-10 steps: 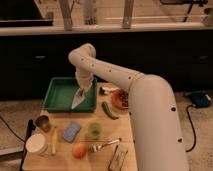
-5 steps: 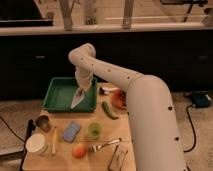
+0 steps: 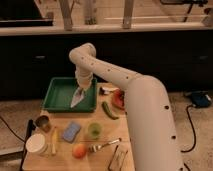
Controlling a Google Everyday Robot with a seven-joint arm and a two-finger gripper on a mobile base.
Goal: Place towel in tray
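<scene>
The green tray [image 3: 56,95] sits at the back left of the wooden table. My gripper [image 3: 82,86] hangs over the tray's right half, at the end of the white arm that reaches in from the right. It is slightly open around the towel [image 3: 77,97], a pale grey cloth that droops from it in a narrow point. The cloth's lower tip reaches down to the tray floor near the middle of the front edge.
Right of the tray lie a red bowl [image 3: 119,99] and a green cucumber-like piece [image 3: 110,110]. In front are a blue sponge [image 3: 71,131], green cup [image 3: 93,130], orange fruit [image 3: 79,150], fork [image 3: 104,146], white cup [image 3: 36,143] and a brown cup [image 3: 42,121].
The gripper and the hanging towel stay almost where they were over the tray's right side. No other object has moved.
</scene>
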